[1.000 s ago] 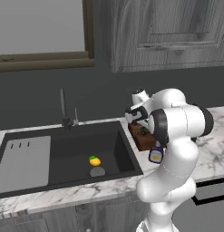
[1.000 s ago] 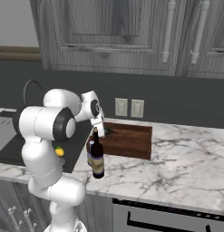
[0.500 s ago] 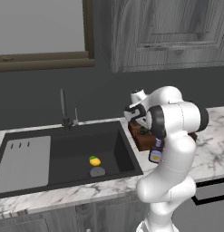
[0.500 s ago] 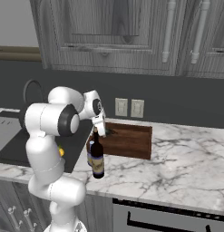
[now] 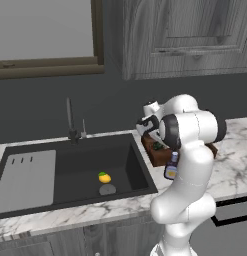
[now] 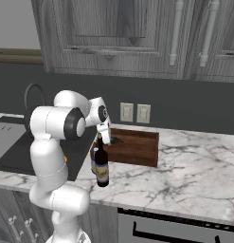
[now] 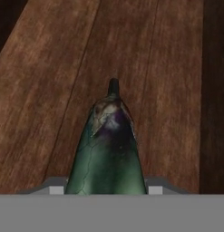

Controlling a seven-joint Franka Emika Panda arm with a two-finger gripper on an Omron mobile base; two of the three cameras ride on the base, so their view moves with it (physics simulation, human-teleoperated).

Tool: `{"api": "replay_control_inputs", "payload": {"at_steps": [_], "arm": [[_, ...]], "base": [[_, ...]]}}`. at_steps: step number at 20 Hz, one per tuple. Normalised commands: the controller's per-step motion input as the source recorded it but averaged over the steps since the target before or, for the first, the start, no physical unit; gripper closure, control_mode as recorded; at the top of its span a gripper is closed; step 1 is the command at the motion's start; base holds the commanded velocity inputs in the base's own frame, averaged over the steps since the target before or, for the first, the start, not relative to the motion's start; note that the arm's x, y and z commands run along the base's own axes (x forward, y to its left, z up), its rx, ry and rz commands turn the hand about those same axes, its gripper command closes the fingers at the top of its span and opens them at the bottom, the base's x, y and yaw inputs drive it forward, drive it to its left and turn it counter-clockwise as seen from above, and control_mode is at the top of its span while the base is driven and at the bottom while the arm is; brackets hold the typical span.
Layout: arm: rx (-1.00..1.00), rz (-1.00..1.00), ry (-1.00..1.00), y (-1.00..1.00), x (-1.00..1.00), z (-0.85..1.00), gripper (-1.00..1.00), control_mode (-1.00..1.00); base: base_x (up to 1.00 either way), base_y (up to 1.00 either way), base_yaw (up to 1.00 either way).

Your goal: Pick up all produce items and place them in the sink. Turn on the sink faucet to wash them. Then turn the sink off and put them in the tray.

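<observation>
Dark green produce item sits clasped between the jaws, over the tray floor, tray edge alongside

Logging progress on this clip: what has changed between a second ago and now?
Almost nothing. The gripper stays over the tray with the green item between its fingers, above the tray floor; only the arm's elbow shifts slightly. The lemon still lies in the sink by the drain; the wine bottle has not moved.

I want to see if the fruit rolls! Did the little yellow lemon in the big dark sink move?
No. The small yellow lemon sits in the same spot as before, just above and left of the round silver drain in the dark grey sink.
</observation>
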Motion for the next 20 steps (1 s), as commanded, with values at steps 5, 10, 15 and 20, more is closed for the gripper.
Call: {"api": "replay_control_inputs", "payload": {"at_steps": [5, 10, 15, 20], "arm": [[0.00, 0.00, 0.00, 0.00, 0.04, -0.11, 1.00, -1.00], [0.00, 0.00, 0.00, 0.00, 0.12, -0.11, 1.00, -1.00], [0.00, 0.00, 0.00, 0.00, 0.14, -0.05, -1.00, -1.00], [0.00, 0.00, -0.01, 0.01, 0.03, 0.00, -1.00, -1.00]], "base": [[0.00, 0.00, 0.00], [0.00, 0.00, 0.00], [0.00, 0.00, 0.00], [0.00, 0.00, 0.00]]}}
